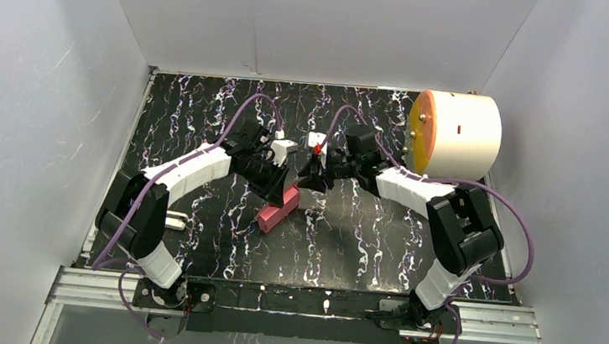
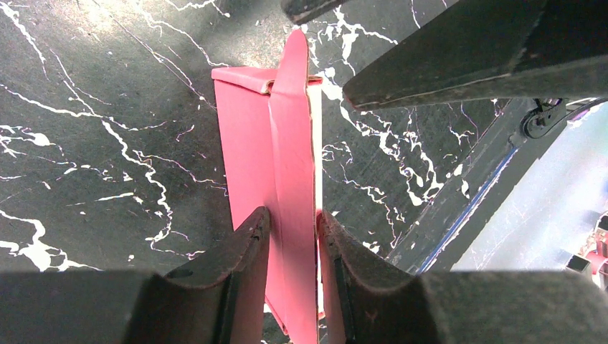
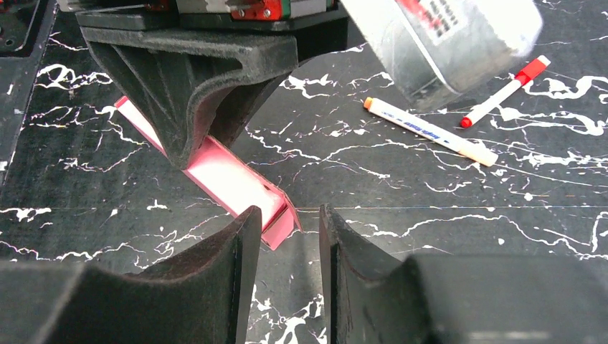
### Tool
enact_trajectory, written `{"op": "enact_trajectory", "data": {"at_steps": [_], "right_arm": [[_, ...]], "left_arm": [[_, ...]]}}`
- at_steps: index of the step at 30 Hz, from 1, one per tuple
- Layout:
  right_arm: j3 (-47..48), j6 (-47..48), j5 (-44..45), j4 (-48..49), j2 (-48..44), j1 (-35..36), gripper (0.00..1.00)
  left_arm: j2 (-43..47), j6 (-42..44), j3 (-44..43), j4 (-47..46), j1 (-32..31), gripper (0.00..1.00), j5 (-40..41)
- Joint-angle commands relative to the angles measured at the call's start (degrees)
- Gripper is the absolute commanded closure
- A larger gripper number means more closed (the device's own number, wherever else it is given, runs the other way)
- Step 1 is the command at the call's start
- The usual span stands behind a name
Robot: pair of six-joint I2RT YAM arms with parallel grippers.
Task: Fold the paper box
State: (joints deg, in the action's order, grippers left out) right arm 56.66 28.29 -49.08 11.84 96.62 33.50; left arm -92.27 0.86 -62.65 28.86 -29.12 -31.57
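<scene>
Card held on the left: my left gripper [image 2: 294, 218] is clamped across the body of the paper box [image 2: 251, 143]. Both wrist views show this, and from overhead the fingers can be seen at the box too. The box lies mid-counter [image 1: 345, 243], between the two arms. The right gripper [image 3: 285, 215] hovers just above the box's end corner, fingers slightly apart and gripping nothing. Only its camera shows an orange-tipped pen [image 3: 428, 132] and a red-capped pen [image 3: 504, 92] beyond.
</scene>
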Motion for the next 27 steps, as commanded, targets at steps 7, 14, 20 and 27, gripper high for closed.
{"op": "enact_trajectory", "data": {"at_steps": [7, 14, 20, 27], "right_arm": [[4.1, 0.6, -2.2, -0.4, 2.4, 0.6, 0.64], [5.2, -0.4, -1.3, -2.2, 2.2, 1.0, 0.78], [5.2, -0.2, 1.0, -4.5, 0.8, 2.1, 0.85], [5.6, 1.6, 2.1, -6.1, 1.3, 2.1, 0.76]], "left_arm": [[1.2, 0.8, 0.7, 1.3, 0.2, 0.98, -2.0], [1.8, 0.6, 1.0, 1.1, 0.2, 0.97, -1.4], [2.0, 0.4, 1.1, 0.8, 0.2, 0.98, -1.1], [2.8, 0.7, 1.5, 0.6, 0.2, 0.99, -1.2]]}}
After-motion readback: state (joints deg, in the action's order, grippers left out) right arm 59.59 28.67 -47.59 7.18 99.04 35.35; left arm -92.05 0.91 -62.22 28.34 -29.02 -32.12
